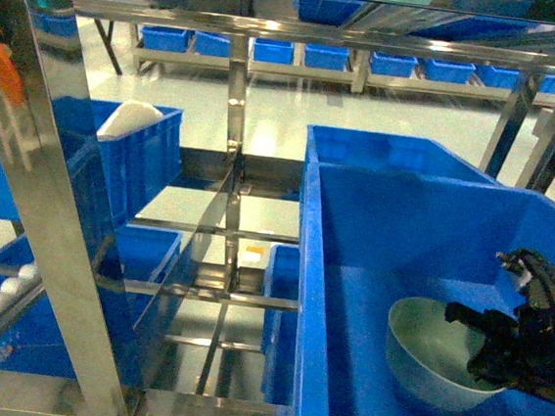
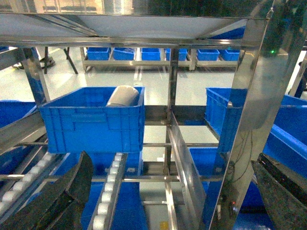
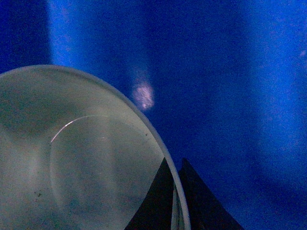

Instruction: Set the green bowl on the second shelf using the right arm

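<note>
Inside the blue crate point(image 1: 422, 242) on the second shelf point(image 1: 249, 299), the right gripper point(image 1: 486, 336) pinches the green bowl point(image 1: 431, 351) by its thin rim; light, rigid, likely slippery plastic.

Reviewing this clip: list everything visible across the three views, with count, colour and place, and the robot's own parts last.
Small pale mint-green plastic bowl: one, inside the large crate, head view right.
Large deep blue plastic crate: one, on the rack's right side, holding the bowl.
Blue plastic crate with the white dome-shaped object: one, rack's left side.
Shiny stainless-steel rack: one, silver.
Blue crates on the far rack: several, background.
White rollers: row, lower left.
Right claw: black, pinching the bowl's rim.
Left claw: black, open, empty.
</note>
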Available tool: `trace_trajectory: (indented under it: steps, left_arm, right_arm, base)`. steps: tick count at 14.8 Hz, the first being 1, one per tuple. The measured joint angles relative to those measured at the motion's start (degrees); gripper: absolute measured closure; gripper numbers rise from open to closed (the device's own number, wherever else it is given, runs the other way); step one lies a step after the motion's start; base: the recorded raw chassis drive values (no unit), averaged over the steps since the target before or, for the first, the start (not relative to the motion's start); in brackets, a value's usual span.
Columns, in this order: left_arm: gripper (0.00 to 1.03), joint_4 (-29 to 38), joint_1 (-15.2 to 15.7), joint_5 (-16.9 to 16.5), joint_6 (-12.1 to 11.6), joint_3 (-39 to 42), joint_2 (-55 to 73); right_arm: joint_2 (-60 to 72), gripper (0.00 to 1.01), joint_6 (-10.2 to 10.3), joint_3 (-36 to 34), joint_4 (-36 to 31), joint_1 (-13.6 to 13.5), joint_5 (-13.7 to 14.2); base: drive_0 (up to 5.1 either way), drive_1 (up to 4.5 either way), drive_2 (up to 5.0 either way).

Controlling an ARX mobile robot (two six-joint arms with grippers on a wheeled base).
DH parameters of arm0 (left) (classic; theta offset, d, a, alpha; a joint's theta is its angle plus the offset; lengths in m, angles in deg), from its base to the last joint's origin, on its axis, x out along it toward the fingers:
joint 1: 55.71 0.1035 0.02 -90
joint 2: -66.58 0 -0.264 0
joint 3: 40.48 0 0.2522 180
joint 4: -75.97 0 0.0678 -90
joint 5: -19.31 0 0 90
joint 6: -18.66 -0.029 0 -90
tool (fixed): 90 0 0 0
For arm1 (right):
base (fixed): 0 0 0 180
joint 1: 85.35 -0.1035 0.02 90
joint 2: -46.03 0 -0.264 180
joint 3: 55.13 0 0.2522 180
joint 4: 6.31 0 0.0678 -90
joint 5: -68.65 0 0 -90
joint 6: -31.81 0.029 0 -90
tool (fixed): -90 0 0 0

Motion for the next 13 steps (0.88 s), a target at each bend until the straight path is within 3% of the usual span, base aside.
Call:
trace_trajectory:
  steps: [2,4,5,6,8,10,11,13]
  left_arm:
    - [0.05,0.0,0.0,0.0,0.0,0.0,0.0]
    - [0.05,0.0,0.0,0.0,0.0,0.0,0.0]
    - [0.05,0.0,0.0,0.0,0.0,0.0,0.0]
    - [0.05,0.0,0.0,0.0,0.0,0.0,0.0]
    - [0.05,0.0,0.0,0.0,0.0,0.0,0.0]
    - [0.05,0.0,0.0,0.0,0.0,0.0,0.0]
    - [0.05,0.0,0.0,0.0,0.0,0.0,0.0]
    - [0.05,0.0,0.0,0.0,0.0,0.0,0.0]
  right_arm:
    - [5.5,0.99,1.6,3.4,3.5,0.0,-0.4]
    - [6.5,0.99,3.3,2.6,1.1,-0.4,-1.0]
    - [6.0,0.95,3.9,0.4,-2.7,-1.2,-0.9]
    - [4.5,0.83,3.4,-2.4,-6.4,-2.2,1.7]
    - [1.6,0.66,-1.1,-6.3,-13.2,-3.3,9.9]
    - [-1.8,0.51,-5.6,-8.8,-19.1,-3.5,16.5]
    - [-9.0,0.28,-12.0,-15.4,-30.2,-3.5,23.3]
    - [-17.1,0.06,-15.8,-23.0,-36.0,-3.8,25.2]
  base:
    - [0.0,0.00,0.0]
    - [0.0,0.00,0.0]
    - [0.0,0.00,0.0]
    - [0.0,0.00,0.0]
    - [0.0,0.00,0.0]
    - [0.0,0.00,0.0]
    - [0.0,0.00,0.0]
    - [0.0,0.00,0.0]
